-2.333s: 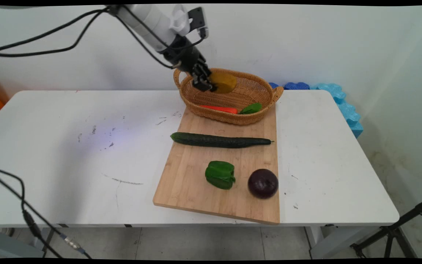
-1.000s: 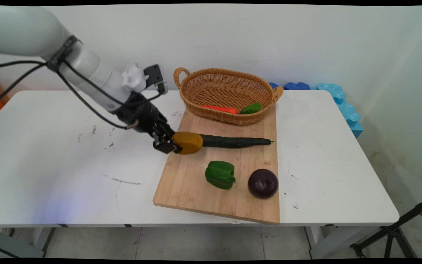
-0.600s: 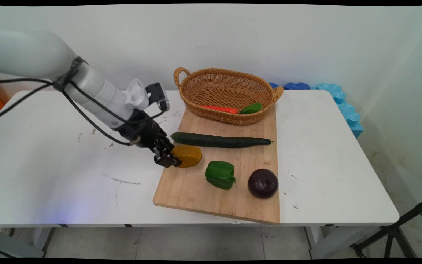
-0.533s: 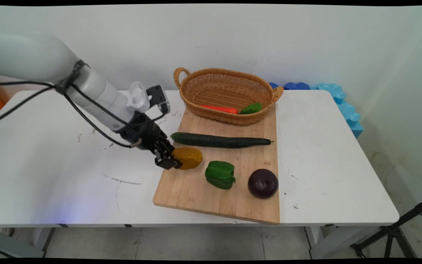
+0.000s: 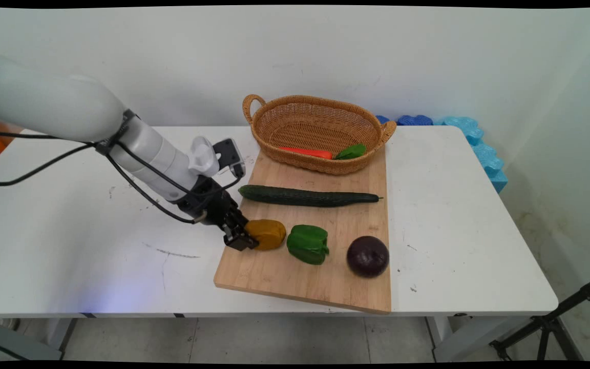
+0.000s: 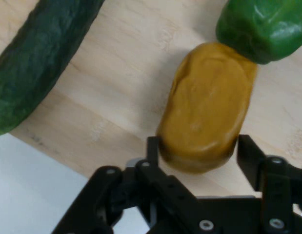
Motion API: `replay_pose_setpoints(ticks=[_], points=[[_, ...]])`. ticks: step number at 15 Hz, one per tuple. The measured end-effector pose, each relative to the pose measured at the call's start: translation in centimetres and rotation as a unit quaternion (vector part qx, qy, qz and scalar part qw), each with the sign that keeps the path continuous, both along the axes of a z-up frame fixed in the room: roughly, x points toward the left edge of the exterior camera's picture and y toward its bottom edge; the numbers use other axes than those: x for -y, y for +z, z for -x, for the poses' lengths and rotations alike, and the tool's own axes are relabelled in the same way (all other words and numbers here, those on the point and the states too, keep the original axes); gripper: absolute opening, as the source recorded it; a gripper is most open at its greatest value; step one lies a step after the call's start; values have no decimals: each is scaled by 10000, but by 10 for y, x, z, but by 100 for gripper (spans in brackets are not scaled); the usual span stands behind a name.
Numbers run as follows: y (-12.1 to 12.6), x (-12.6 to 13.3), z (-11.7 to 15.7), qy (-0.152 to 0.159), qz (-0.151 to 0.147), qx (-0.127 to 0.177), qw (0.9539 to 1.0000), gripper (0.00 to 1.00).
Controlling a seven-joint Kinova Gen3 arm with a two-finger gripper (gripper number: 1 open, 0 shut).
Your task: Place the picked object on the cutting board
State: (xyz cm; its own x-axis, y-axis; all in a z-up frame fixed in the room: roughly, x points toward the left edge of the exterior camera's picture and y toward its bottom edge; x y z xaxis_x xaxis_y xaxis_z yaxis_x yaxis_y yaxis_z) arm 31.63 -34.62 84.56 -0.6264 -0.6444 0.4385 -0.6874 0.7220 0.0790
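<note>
- My arm point(image 5: 141, 148) reaches in from the left, low over the white desk point(image 5: 69, 230), with black cables point(image 5: 39, 166) hanging from it.
- My gripper point(image 5: 242, 240) point(image 6: 197, 156) sits at the left edge of the wooden cutting board point(image 5: 274, 271) point(image 6: 126, 97), its fingers point(image 6: 153, 151) on either side of the near end of a brownish-yellow potato point(image 5: 267, 233) point(image 6: 207, 105). The left finger touches the potato's side; the right one looks a shade apart from it, so I cannot tell whether I am pinching it or have let go.
- The potato lies on the board, its far end touching or just beside the green pepper point(image 5: 308, 243) point(image 6: 260, 27).
- A long dark cucumber point(image 5: 308, 196) point(image 6: 38, 58) lies across the board behind the potato, apart from it.
- To the right of the pepper, near the board's right edge, sits a dark purple onion point(image 5: 367, 256).
- At the far end of the board stands an oval wicker basket point(image 5: 274, 138) with a handle at each end. Inside it lie a red-orange carrot point(image 5: 308, 152) and, at the carrot's right end, a green leafy piece point(image 5: 351, 151).
- Behind the desk's far right corner, against the wall, blue foam pieces point(image 5: 479, 148) show.
</note>
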Motion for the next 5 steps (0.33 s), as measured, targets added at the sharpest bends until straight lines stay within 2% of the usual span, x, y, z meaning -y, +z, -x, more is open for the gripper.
replay_pose_setpoints(ticks=[1,5], points=[[-3,0,1,3,-3,1,10000,100],[-10,0,2,0,4,2,10000,100]])
